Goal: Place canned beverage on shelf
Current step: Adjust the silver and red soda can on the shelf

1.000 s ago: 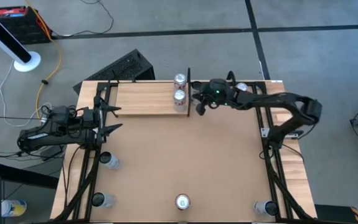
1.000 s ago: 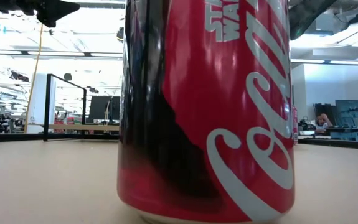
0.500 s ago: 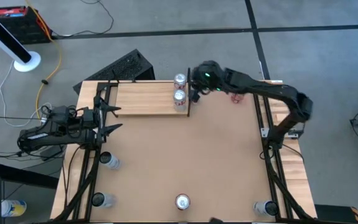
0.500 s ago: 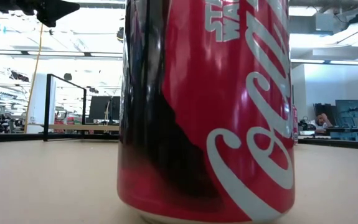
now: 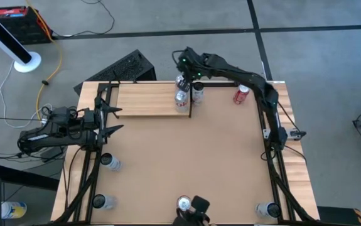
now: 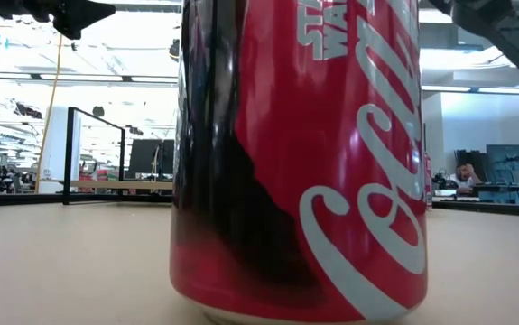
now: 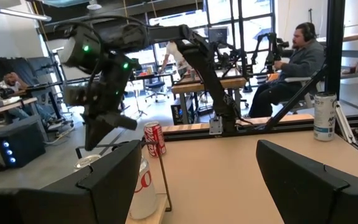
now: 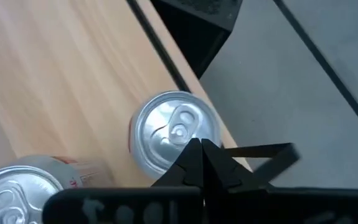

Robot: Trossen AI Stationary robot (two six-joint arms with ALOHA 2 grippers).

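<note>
While two cans (image 5: 181, 98) stand on the shelf (image 5: 145, 98), the right gripper (image 5: 183, 80) hovers above them.
It has swung over from beside the upright; fingers clenched, holding nothing. Left gripper's (image 5: 112, 120) grip: open, holding nothing.

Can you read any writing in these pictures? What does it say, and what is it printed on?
"STAR WA": top of the big red can that fills the low view, cut off by the picture's edge.
"Co" and part of further white script letters: the same can's side; the rest is out of frame.
Red can in the left wrist view: white lettering, too small to read.
Silver can on the shelf: a red mark, too little shows to read.
</note>
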